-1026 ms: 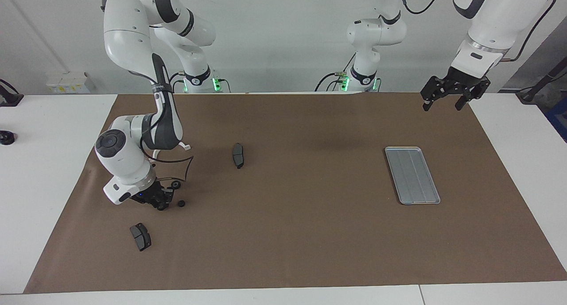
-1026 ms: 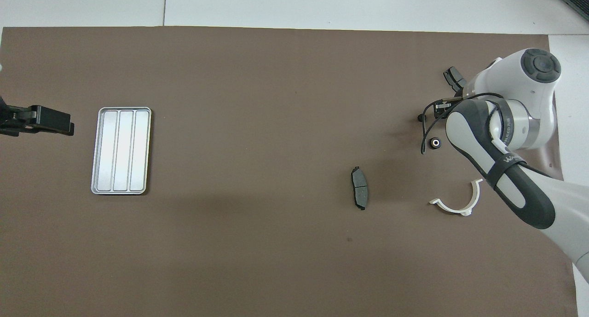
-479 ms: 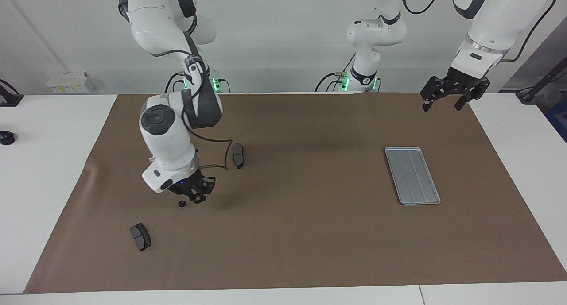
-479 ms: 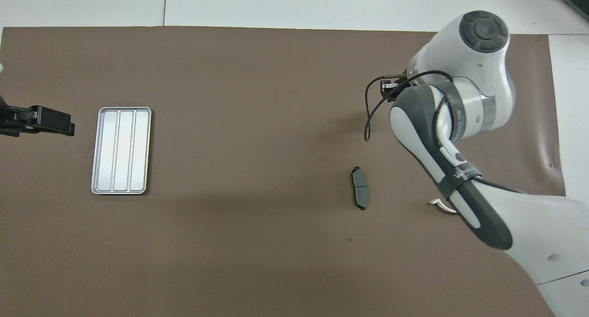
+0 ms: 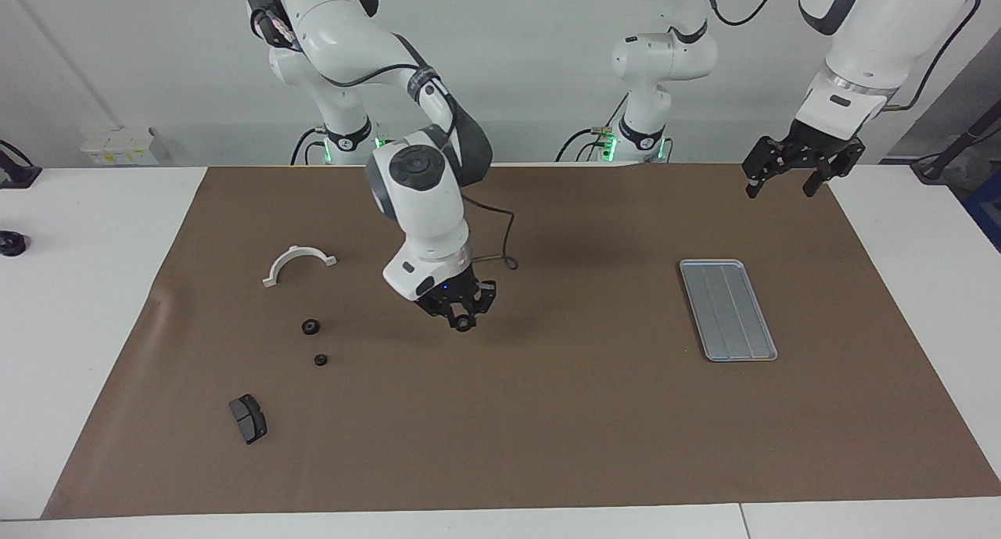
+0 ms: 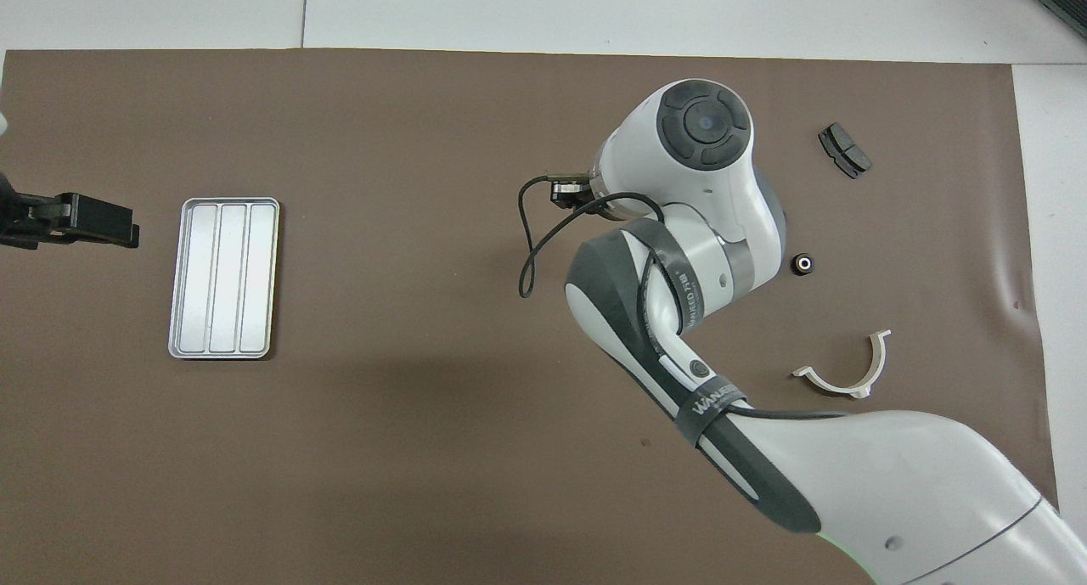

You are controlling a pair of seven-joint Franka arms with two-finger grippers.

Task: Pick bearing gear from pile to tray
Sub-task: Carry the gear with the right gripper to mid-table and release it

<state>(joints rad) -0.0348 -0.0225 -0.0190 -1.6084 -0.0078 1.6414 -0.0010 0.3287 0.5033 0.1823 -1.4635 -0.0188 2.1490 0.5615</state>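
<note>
Right end effector [image 5: 463, 320] up over the middle of the brown mat [image 5: 547, 445], between the pile and the tray [image 5: 727, 312], fingers clamped on a small black bearing gear [image 5: 463, 325]. Left end effector [image 5: 784, 181] waiting over the mat's corner at the left arm's end of the desk [image 5: 94, 304], fingers apart and holding nothing. Nothing on the mat between the carried gear and the tray, and the tray itself bare, grooves running lengthwise. At the right arm's end, the rest of the pile: two loose gears [image 5: 311, 326] [image 5: 319, 359] near each other, a white half-ring [image 5: 297, 261] nearer the robots, a dark grey brake pad [image 5: 248, 418] farthest from them (any further part under the right arm hidden in both views). Counted: three gears, one brake pad in sight, one half-ring, one tray. White desk under the mat, plain pale wall at the robots' end, green lights glowing at both arm bases.
</note>
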